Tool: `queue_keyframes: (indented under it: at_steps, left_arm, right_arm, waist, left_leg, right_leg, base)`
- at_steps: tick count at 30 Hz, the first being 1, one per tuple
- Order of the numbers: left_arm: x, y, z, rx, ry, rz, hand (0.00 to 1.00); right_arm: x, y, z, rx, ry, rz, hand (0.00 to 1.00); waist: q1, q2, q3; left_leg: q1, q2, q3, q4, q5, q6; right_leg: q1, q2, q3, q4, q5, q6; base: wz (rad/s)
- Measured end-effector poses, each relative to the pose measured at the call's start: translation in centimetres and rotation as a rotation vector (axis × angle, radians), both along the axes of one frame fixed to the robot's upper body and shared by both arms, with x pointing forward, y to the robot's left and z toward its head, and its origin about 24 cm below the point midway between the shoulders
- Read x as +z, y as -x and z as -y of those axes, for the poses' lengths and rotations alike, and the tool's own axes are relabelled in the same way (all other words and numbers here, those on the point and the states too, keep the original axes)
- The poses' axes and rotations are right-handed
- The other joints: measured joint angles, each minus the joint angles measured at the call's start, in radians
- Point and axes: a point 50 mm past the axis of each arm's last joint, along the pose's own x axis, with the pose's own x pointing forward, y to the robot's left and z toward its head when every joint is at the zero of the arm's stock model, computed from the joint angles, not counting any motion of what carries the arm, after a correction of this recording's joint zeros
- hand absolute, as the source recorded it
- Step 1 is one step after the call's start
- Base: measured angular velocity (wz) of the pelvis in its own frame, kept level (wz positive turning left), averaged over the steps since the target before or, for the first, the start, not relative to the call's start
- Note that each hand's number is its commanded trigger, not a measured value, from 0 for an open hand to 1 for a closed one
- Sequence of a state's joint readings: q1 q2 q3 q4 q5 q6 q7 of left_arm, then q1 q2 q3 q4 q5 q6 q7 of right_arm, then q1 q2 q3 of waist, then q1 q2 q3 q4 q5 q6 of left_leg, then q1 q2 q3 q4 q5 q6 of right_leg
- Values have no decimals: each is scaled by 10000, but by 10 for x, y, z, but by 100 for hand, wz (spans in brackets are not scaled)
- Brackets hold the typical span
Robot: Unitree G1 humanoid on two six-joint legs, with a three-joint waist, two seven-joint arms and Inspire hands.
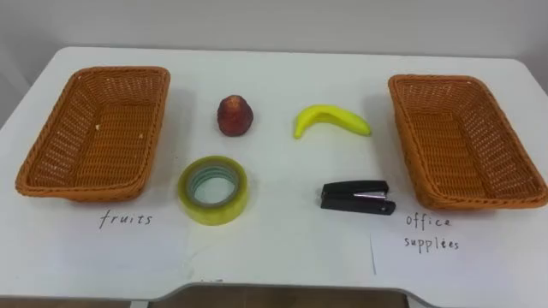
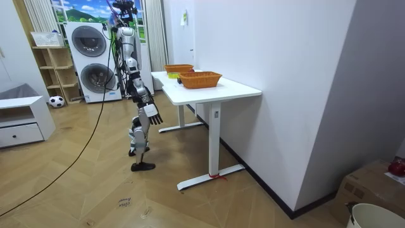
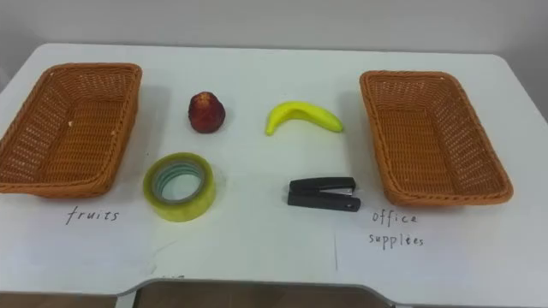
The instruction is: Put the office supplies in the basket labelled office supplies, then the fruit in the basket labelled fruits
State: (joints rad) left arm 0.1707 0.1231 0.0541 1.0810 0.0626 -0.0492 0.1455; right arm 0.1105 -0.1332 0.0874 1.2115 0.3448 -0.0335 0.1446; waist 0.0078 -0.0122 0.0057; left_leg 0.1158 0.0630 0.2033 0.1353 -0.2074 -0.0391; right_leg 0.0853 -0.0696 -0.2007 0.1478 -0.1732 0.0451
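Observation:
On the white table (image 1: 282,248) lie a red apple-like fruit (image 1: 234,115), a yellow banana (image 1: 332,119), a roll of yellowish tape (image 1: 233,202) and a black stapler (image 1: 357,197). An empty wicker basket (image 1: 60,137) stands at my left and a second empty one (image 1: 411,128) at my right. A handwritten label lies on the table before each basket. In the room view I stand at the table's side, and my right hand (image 2: 152,114) hangs open below the tabletop, away from everything.
The table's front edge (image 1: 282,287) runs just below the labels. Between the baskets the four things lie well apart. In the room view, washing machines (image 2: 95,60) and a shelf stand behind me, and wooden floor surrounds the table.

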Motion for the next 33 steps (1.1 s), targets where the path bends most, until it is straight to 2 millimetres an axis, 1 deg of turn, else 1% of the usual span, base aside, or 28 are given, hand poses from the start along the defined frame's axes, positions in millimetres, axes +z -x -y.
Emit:
queue_keyframes:
  at_steps: [6, 10, 19, 22, 23, 24, 26, 27, 30, 32, 33]
  left_arm:
    - [0, 0, 0, -175, -66, -38, 0]
    - [0, 0, 0, -249, -179, -43, 0]
    - [0, 0, -1, -166, -269, -27, 0]
    - [0, 2, -1, -116, -289, -95, 0]
    - [0, 3, -1, -75, -282, -126, 0]
    - [0, 4, -1, -23, -274, -133, 0]
    - [0, 7, -2, 159, -281, -166, 0]
    - [0, 8, -3, 199, -287, -179, 0]
    - [0, 14, -7, 570, -362, -248, 0]
    - [1, 19, -11, 988, -533, -284, 0]
    - [1, 20, -12, 1104, -576, -278, 0]
  right_arm:
    - [0, 1, 0, -9, 11, -60, 0]
    - [-1, 2, 0, -33, 21, -103, 0]
    - [-2, 10, 2, -744, 99, -330, 0]
    - [-2, 16, 7, -1535, 336, -497, 0]
    - [-2, 20, 10, -2100, 492, -607, 0]
    - [-2, 22, 12, -2350, 591, -669, 0]
    - [-1, 32, 19, -3488, 946, -819, 0]
    - [-1, 33, 21, -3761, 1045, -829, 0]
    - [1, 41, 28, -5085, 1521, -976, 0]
    - [3, 41, 35, -6264, 1861, -878, 0]
    - [4, 41, 38, -6558, 1971, -829, 0]
  waist:
    - [-1, -9, -4]
    - [-18, -50, -25]
    - [-27, -61, -22]
    - [-47, -35, 7]
    - [-54, -19, 20]
    - [-57, -55, 38]
    - [-72, -34, 21]
    - [-82, -33, 20]
    - [-347, -65, 13]
    - [-564, -70, -25]
    - [-605, -61, -31]
  left_leg:
    - [-1, -7, -2, 1, 1, 0]
    - [-7, -14, -2, 1, 1, 0]
    - [71, -13, 14, -5, 1, 0]
    - [136, -12, 14, -17, 0, 0]
    - [201, -12, 45, -48, 0, 0]
    - [228, -12, 68, -65, 0, 0]
    - [288, -12, 128, -73, -3, 2]
    - [299, -12, 138, -77, -5, 4]
    - [303, -12, 143, -81, -20, 14]
    - [273, -12, 146, -85, -21, 14]
    - [265, -13, 148, -85, -21, 14]
  right_leg:
    - [15, 1, -1, -69, 1, 0]
    - [5, 3, 41, -86, 0, 0]
    - [31, 3, 60, -57, 2, 1]
    - [83, 4, 86, -14, 2, 1]
    - [123, 3, 97, -3, -3, 8]
    - [126, 3, 111, 0, -5, 12]
    - [124, 4, 187, 28, -8, 16]
    - [124, 7, 200, 31, -8, 16]
    - [103, 10, 211, 56, -9, 17]
    - [62, 16, 241, 61, -9, 17]
    - [43, 17, 251, 67, -9, 17]
  base:
    - [0]
    - [-2]
    - [0]
    - [0]
    - [0]
    - [-6]
    - [-10]
    - [-7]
    - [-1]
    - [-5]
    - [-4]
